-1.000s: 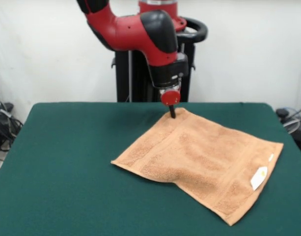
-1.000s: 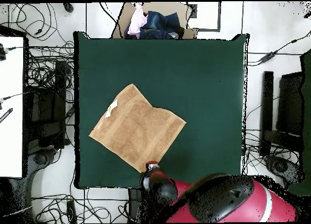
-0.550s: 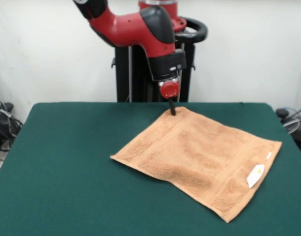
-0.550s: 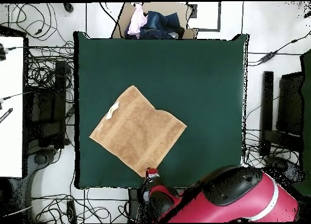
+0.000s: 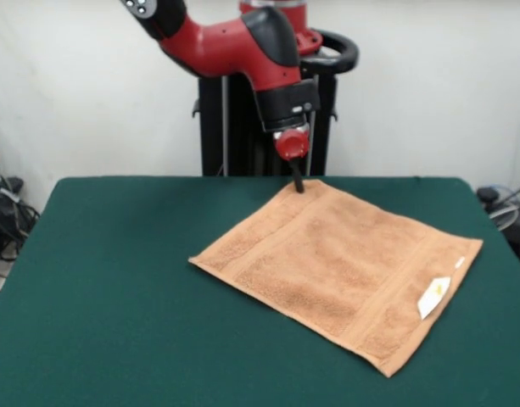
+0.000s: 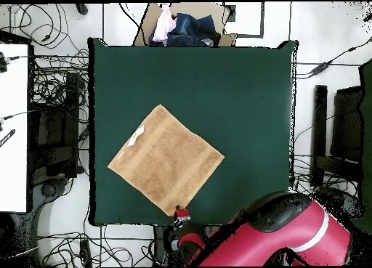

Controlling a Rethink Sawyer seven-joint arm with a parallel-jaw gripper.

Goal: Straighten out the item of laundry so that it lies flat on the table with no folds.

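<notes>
While your towel (image 5: 340, 270) lies spread as a diamond on the green table (image 5: 107, 288), white label (image 5: 433, 297) at its right, your arm bends down to its far corner, fingers (image 5: 298, 181) closed on that corner.

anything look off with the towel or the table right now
Nothing is spilled or damaged. The towel lies spread flat on the green table with no fold showing, but turned diamond-wise to the table's edges. The gripper sits at its far corner, beside the table's edge.
</notes>
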